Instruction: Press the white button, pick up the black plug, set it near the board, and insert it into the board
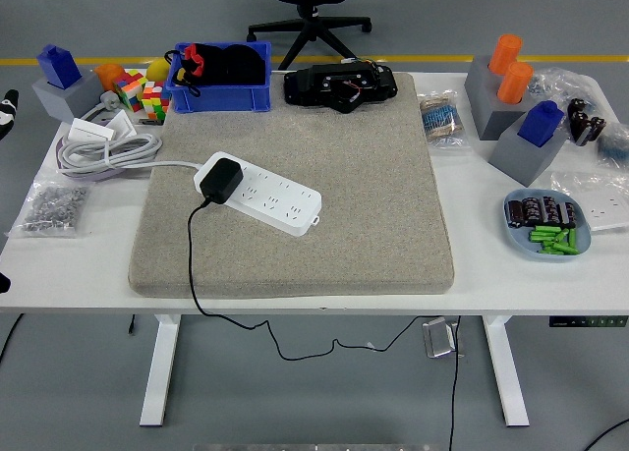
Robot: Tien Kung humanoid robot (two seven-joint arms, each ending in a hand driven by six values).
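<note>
A white power strip (267, 197) lies slanted on the grey mat (373, 176), left of its middle. The black plug (222, 180) sits plugged into the strip's left end. Its black cable (191, 264) runs down over the mat's front edge and hangs under the table. No hand is near the strip or the plug. A small black piece (3, 282) shows at the picture's left edge, probably my left arm; its fingers are out of sight. My right arm is out of view.
A blue bin (221, 87) and a black device (341, 84) stand at the back of the mat. Coiled white cable (103, 148), cubes and a bag of screws (54, 209) lie left. Grey blocks (529, 141) and a blue dish (546, 225) lie right.
</note>
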